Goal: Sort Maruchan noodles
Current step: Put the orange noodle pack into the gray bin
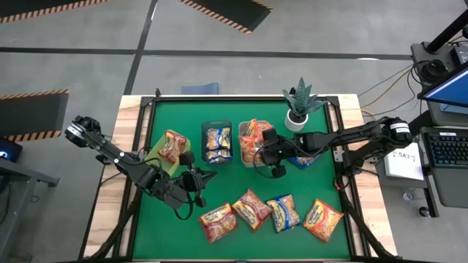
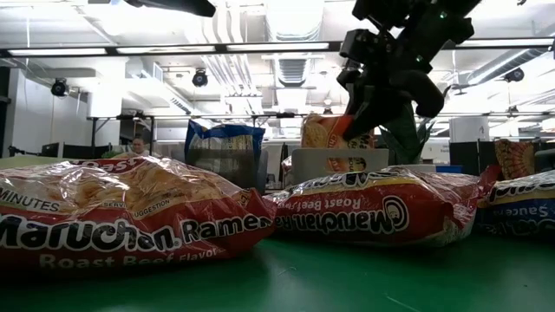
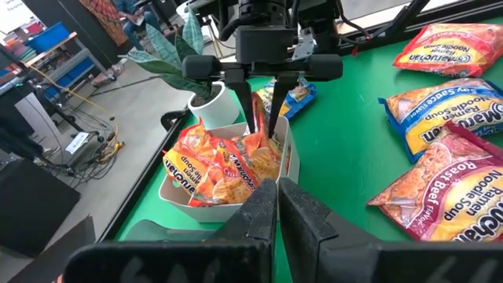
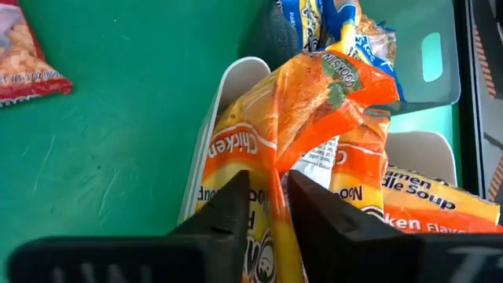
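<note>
A white bin (image 3: 292,157) holds several orange Maruchan packets (image 3: 220,169). My right gripper (image 3: 263,118) points down into it and is slightly open around one orange packet (image 4: 314,86). In the high view it hangs over that bin (image 1: 241,139). My left gripper (image 1: 194,179) hovers shut and empty over the green mat, nearer the front edge and left of the white bin. The dark bin (image 1: 205,131) holds blue-and-yellow packets (image 1: 218,142). The green bin (image 1: 157,146) holds a red packet (image 1: 173,146). Several packets lie flat in a row near the front edge, starting with a red one (image 1: 218,221). My right gripper has an orange packet loosely between its two fingers at a crinkled upper edge (image 4: 277,177). The fingers (image 3: 255,110) come from above, pointing down. The packet stands upright in the white bin among the other orange packets, and its lower part is still inside the bin.
A potted plant (image 1: 300,109) stands at the far edge behind the white bin. A blue packet (image 1: 303,159) lies under my right arm. In the front row are a second red packet (image 1: 251,208), a blue one (image 1: 283,212) and an orange one (image 1: 322,219). Green mat shows bare at the table's right.
</note>
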Robot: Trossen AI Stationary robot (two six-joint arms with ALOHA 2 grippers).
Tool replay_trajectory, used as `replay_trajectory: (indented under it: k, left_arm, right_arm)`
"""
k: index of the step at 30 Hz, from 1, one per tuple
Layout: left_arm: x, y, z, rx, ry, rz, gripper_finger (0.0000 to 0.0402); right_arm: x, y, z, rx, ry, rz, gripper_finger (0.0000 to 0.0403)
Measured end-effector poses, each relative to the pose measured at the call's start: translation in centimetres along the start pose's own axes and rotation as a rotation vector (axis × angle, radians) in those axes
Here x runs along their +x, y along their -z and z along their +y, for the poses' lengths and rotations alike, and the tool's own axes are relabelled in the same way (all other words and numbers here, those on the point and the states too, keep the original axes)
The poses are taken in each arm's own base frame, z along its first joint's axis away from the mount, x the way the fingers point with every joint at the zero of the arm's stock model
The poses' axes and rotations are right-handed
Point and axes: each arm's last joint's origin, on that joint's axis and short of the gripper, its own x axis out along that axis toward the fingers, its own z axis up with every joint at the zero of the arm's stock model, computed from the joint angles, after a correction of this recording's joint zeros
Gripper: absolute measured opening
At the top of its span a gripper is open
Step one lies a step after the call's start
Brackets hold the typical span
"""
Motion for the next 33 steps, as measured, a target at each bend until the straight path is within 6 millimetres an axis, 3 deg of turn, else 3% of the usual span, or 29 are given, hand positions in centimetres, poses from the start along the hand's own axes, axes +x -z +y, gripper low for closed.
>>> replay_trajectory:
  k: [6,10,16,25,33]
  left_arm:
    - [0.0,0.0,0.0,-0.001,0.000,-0.001,0.0000]
    - [0.0,0.0,0.0,-0.001,0.000,-0.001,0.0000]
    - [0.0,0.0,0.0,-0.002,-0.001,-0.001,0.0000]
    - [0.0,-0.1,0.0,-0.007,-0.001,-0.006,0.0000]
    - [0.0,-0.1,0.0,-0.008,-0.001,-0.007,0.0000]
  right_arm:
    - [-0.2,-0.3,-0.2,0.043,0.005,-0.009,0.0148]
    - [-0.6,-1.2,-0.6,0.084,0.017,-0.049,0.0163]
    - [-0.2,-1.8,-0.6,0.179,-0.050,-0.161,0.0150]
    - [3.3,-1.0,0.5,0.217,-0.121,-0.100,0.0111]
    - [2.7,-1.4,0.3,0.243,-0.132,-0.081,0.0088]
